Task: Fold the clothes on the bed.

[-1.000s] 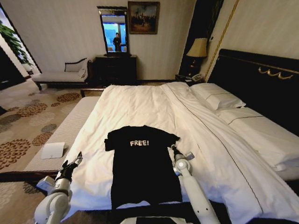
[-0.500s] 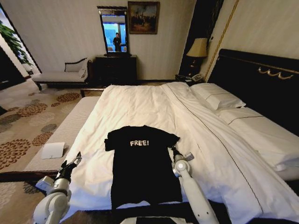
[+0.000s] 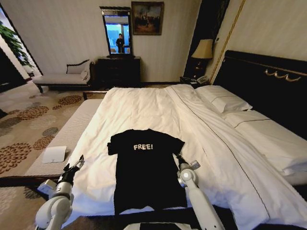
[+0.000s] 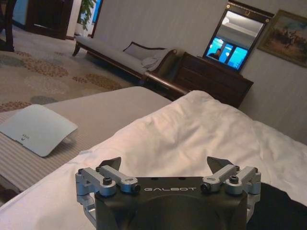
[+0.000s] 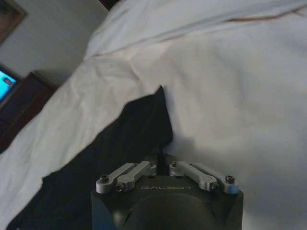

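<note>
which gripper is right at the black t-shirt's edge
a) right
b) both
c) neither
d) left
a: the right gripper sits against the black T-shirt just below its sleeve, jaws shut at the fabric edge, while the left gripper hangs open over the white bedding, apart from the shirt.

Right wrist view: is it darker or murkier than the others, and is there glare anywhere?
Right wrist view: dim, the T-shirt a near-featureless dark shape by the right gripper. Left wrist view: brighter, soft; mirror glares blue. Head view: wide-angle bending at the edges, bed evenly lit.
</note>
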